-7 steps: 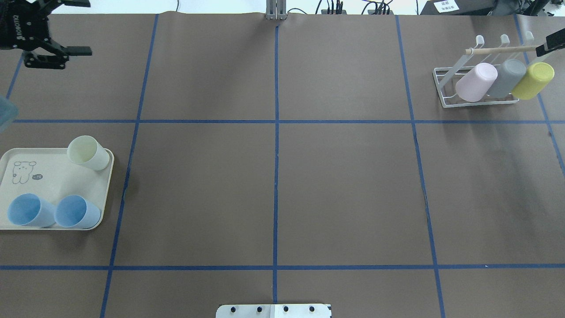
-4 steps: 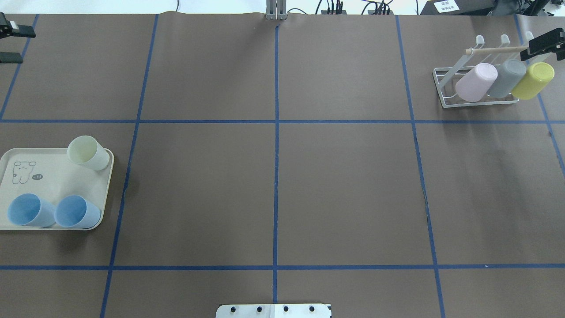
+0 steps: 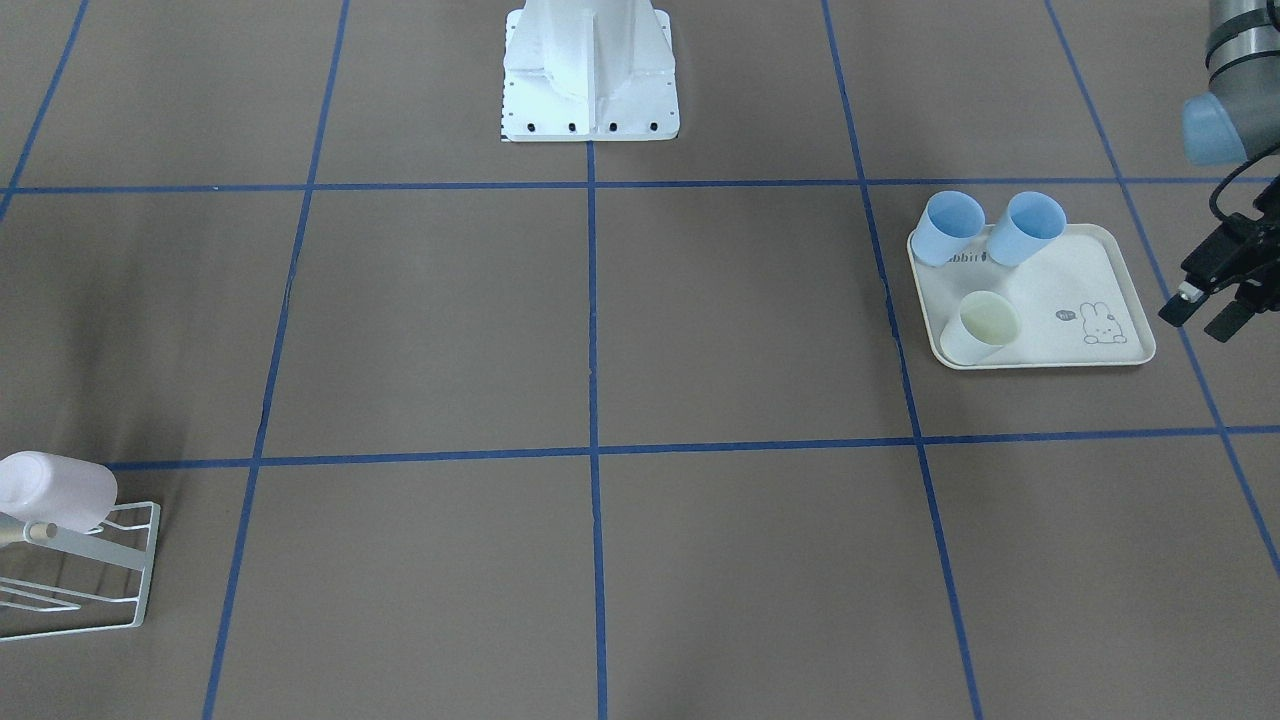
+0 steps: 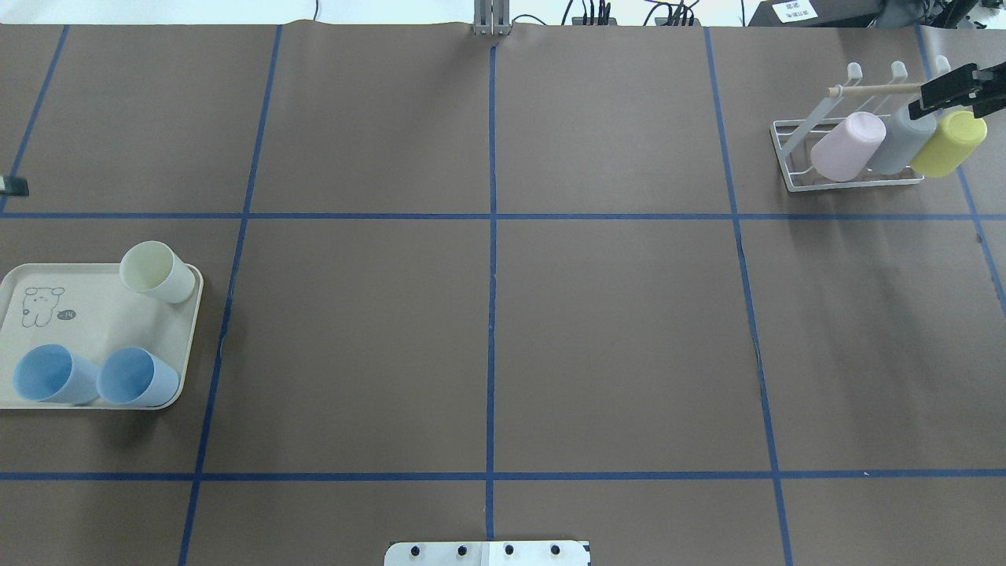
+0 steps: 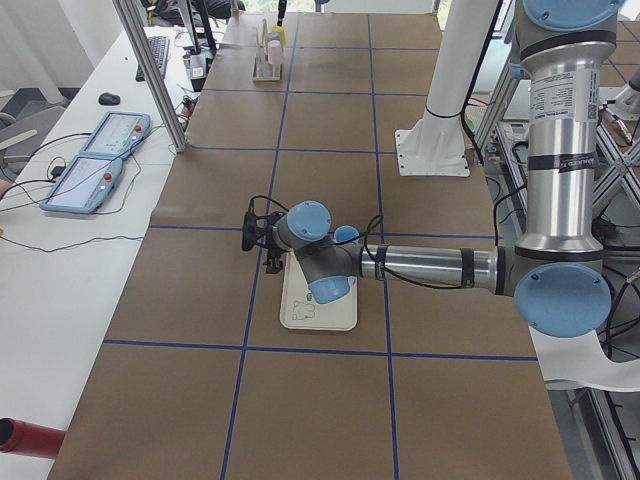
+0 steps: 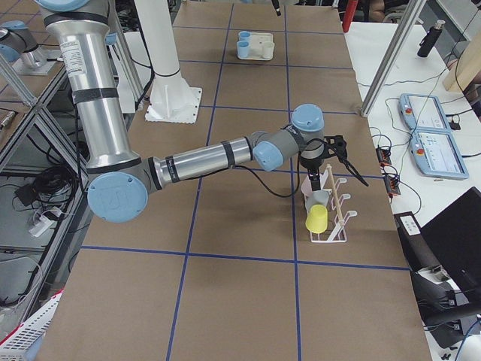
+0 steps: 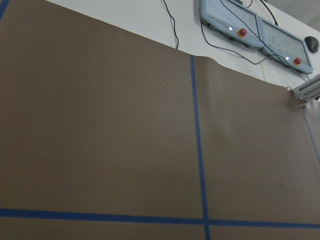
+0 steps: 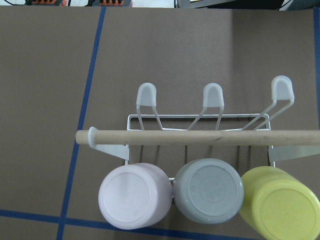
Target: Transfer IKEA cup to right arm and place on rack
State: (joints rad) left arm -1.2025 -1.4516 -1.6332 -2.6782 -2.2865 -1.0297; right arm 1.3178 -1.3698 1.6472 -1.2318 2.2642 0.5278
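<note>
At the bottom edge of the overhead view, the robot's white base plate (image 4: 487, 553) sits on the brown-papered bench (image 4: 613, 338), which is crossed by blue tape lines. Farther up, at the lower left, lies the cream rectangular tray with a rabbit drawing (image 4: 102, 314). Three cups stand upright on it, open ends up. The left light blue plastic cup (image 4: 56, 376) and the right light blue plastic cup (image 4: 138, 377) stand just beside each other along the tray's lower edge. The pale yellow-white plastic cup (image 4: 157, 272) stands at its upper right corner, apart from the blue pair.

The black left gripper (image 3: 1204, 314) shows at the right edge of the front-facing view, just off the tray's side. Its two fingers are spread apart with nothing between them.

At the upper right of the overhead view stands the white wire-frame rack with a pale wooden dowel (image 4: 872, 89). Three upended cups lean on it in a close row, bases up: the pale pink plastic cup (image 4: 849, 145), the grey plastic cup (image 4: 904, 140) and the yellow-green plastic cup (image 4: 949, 143). The black right gripper (image 4: 943, 93), on the grey-and-silver right arm with light blue joint caps (image 6: 218, 156), hangs over the dowel's right end, above the grey and yellow-green cups. Its fingers are spread.
</note>
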